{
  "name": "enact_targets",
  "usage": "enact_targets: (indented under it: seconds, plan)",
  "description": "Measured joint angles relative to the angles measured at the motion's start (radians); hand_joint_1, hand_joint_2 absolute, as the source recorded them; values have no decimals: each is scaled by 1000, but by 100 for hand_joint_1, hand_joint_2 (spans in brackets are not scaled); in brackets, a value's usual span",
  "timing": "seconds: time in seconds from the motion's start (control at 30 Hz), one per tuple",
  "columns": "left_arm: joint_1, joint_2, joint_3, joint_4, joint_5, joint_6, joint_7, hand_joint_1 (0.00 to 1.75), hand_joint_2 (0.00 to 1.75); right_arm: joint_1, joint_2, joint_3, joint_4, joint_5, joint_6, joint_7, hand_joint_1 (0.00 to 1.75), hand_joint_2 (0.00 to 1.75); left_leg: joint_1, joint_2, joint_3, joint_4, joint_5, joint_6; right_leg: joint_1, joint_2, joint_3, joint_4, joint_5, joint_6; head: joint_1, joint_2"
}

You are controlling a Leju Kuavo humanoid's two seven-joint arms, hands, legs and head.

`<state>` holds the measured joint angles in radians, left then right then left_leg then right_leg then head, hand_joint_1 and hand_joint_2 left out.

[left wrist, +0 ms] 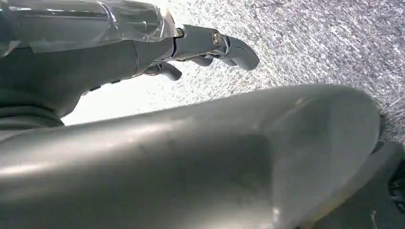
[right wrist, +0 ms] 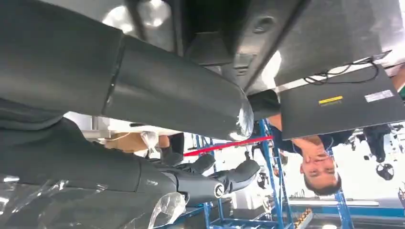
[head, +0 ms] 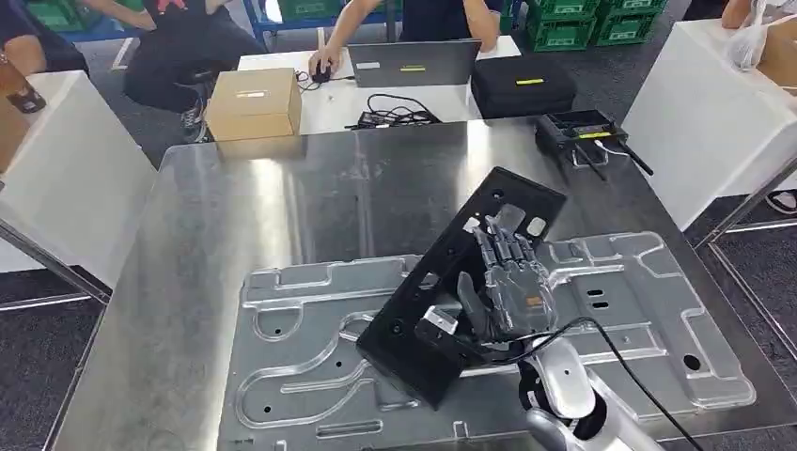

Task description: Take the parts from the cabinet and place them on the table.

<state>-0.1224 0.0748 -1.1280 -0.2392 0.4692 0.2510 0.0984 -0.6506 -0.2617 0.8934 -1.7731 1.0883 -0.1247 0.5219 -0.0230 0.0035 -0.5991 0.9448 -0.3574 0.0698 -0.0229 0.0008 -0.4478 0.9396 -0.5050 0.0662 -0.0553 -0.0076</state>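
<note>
Head view had the right hand (head: 503,282) open over the black panel (head: 461,282), which lay on the silver plate (head: 310,329). Looked stiff, light, awkwardly long; I'd grip nearer mid-edge. Left hand's (left wrist: 210,45) fingers curled on nothing.

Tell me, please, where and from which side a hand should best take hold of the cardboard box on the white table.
Probably the cardboard box by its two short side faces, coming from above. It lies flat and closed with its top bare, and there is free table only to the right of it.
</note>
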Motion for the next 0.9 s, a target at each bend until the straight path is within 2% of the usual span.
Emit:
enact_targets:
  seconds: [0.03, 0.1, 0.13, 0.17, 0.2, 0.27, 0.3, 0.33, 0.37, 0.4, 0.43, 0.47, 0.5, 0.53, 0.6, 0.63, 0.67, 0.7, 0.77, 0.8, 0.83, 0.87, 0.9]
  plan:
    - [0, 0, 0, 0, 0, 0, 0, 0, 0, 1, 0, 0, 0, -1, 0, 2, 0, 0, -1, 0, 0, 2, 7, -7, 0, 1, -13, 10, 4, -6, -1, 0]
    - [0, 1, 0, 0, -1, 0, 1, 0, 0, 1, 0, 0, 2, -1, 2, 0, 0, 0, 1, 0, -7, 3, 19, -16, 4, 1, -20, 12, 8, -20, -1, 0]
    - [1, 5, 0, 0, -1, 0, 2, 0, 0, 1, 0, 0, 3, -2, 3, 0, 0, 0, 4, -1, -13, 7, 19, -20, -3, -3, -28, 9, 18, -34, 0, 0]
    - [3, 5, 0, 0, -1, 0, 2, 0, 0, -3, 0, 0, 5, -2, 5, 0, 0, 0, 8, -2, -26, 34, -24, -31, -4, -3, -38, 9, 29, -41, -1, 0]
    - [3, 4, 0, 0, -1, 0, 2, 0, 0, -3, 1, 0, 5, -2, 5, 0, 0, 0, 13, -2, -49, 100, -89, -41, -4, -3, -52, 9, 40, -49, -1, 0]
    - [1, 4, 0, 0, -1, 0, 2, 0, 0, -2, 2, 0, 5, -2, 5, -1, 0, 0, 21, -2, -98, 263, -190, -54, -3, -3, -80, 10, 59, -50, -1, 0]
    - [1, 4, 0, 0, -1, 0, 2, 0, 0, -2, 2, 0, 7, -3, 5, -1, 0, 0, 23, -2, -111, 326, -210, -56, -3, -3, -93, 10, 69, -50, -1, 0]
    - [1, 4, 0, 0, -1, 0, 2, 0, 0, -2, 2, 0, 9, -3, 5, -1, 0, 0, 25, -2, -103, 348, -199, -57, -3, -3, -108, 11, 80, -49, -1, 0]
    - [1, 4, 0, 0, -1, 0, 2, 0, 0, -2, 2, 0, 11, -4, 5, -1, 0, 0, 25, -2, -79, 327, -174, -56, -3, -3, -118, 11, 88, -47, -1, 0]
    - [0, 4, 0, 0, 0, 0, 2, 0, 0, -2, 2, 0, 11, -4, 5, -1, 0, 0, 25, -2, -27, 258, -134, -53, -3, -3, -129, 11, 97, -45, -1, 0]
    - [-1, 4, 0, 0, 0, 0, 2, 0, 0, -3, 2, 0, 11, -4, 4, -1, 0, 0, 24, -2, 38, 161, -105, -46, -2, -2, -138, 11, 105, -42, -1, 0]
    - [-3, 5, 0, 0, 0, 1, 2, 0, 0, -4, 3, 0, 11, -4, 4, -1, 0, 0, 21, -4, 105, 65, -100, -36, -4, -3, -141, 11, 112, -39, -1, 0]
    - [-6, 6, 0, 0, 0, 1, 2, 0, 0, -5, 3, 0, 11, -3, 3, -1, 0, 0, 14, -4, 154, -11, -119, -27, 0, -2, -145, 11, 117, -34, -1, 0]
    - [-10, 7, 0, 0, 0, 2, 2, 0, 0, -7, 3, 0, 11, -3, 3, -1, 0, 0, 11, -5, 161, -37, -123, -23, -1, -4, -147, 10, 126, -26, -1, 0]
    - [-10, 7, 0, 0, 0, 3, 2, 0, 0, -8, 3, 0, 11, -3, 3, -2, 0, 0, 4, -5, 151, -32, -116, -16, -6, -5, -148, 5, 141, -13, -1, 0]
    - [-9, 7, 0, 0, 0, 3, 2, 0, 0, -8, 3, 0, 11, -3, 3, -2, 0, 0, 8, -4, 141, -44, -99, -7, -2, -4, -151, 3, 146, -5, -1, 0]
    - [-11, 5, 0, 0, 0, 3, 2, 0, 0, -8, 2, 0, 12, -3, 3, -2, 0, 0, 13, 2, 136, -49, -85, -2, -8, -3, -164, 18, 124, -6, -1, 0]
    - [-12, 5, 0, 0, 0, 3, 1, 0, 0, -8, 2, -1, 12, -3, 3, -1, 0, 0, 14, 1, 125, -50, -75, 9, -2, -2, -186, 65, 66, -8, 0, 0]
    - [-11, 5, 0, 0, 0, 3, 1, 0, 0, -6, 2, -2, 13, -3, 3, -2, 0, 0, 11, 2, 100, -49, -53, 13, -2, -1, -235, 231, -57, -5, 0, 0]
    - [-11, 5, 0, 0, 0, 3, 1, 0, 0, -5, 2, -2, 14, -3, 3, -2, 0, 0, 10, 3, 87, -47, -44, 12, -1, -1, -251, 305, -82, -2, 0, 0]
    - [-11, 5, 0, 0, 0, 3, 1, 0, 0, -4, 1, -2, 16, -3, 3, -1, 0, 0, 10, 3, 75, -46, -35, 11, -2, -2, -251, 342, -74, 0, 0, 0]
    - [-10, 4, 0, 0, 0, 3, 1, 0, 0, -2, 1, -2, 16, -3, 3, -1, 0, 0, 10, 4, 63, -44, -27, 10, -2, -2, -230, 332, -44, 2, 0, 0]
    - [-10, 3, 0, 0, 0, 3, 0, 0, 0, -3, 1, -2, 16, -3, 3, -2, 0, 0, 12, 4, 52, -40, -20, 7, -3, -2, -186, 279, -3, 3, 0, 0]
